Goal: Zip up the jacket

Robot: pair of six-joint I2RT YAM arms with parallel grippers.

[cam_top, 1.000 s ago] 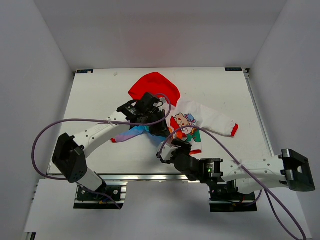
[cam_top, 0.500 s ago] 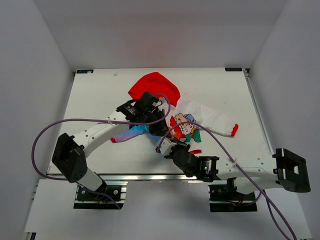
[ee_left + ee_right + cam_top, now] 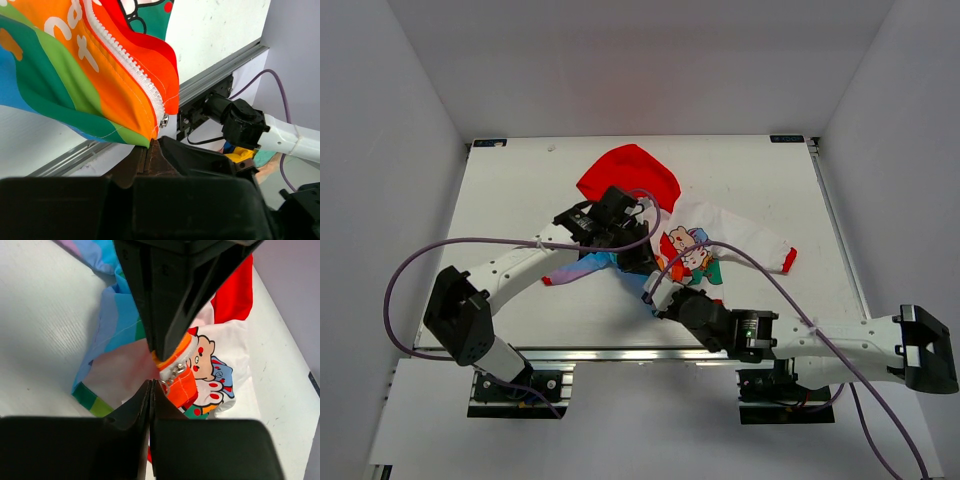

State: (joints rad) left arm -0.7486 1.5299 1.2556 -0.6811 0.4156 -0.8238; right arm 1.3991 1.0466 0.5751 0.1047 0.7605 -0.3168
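White table, jacket at its centre, hem corner pinched in closed left gripper, right gripper closed just beside zipper pull; likely hazard: slack hem bunches, jamming the pull, or it slips free.

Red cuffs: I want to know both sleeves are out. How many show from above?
2. One red cuff ends the white sleeve at the right; the other peeks out beside the left arm.
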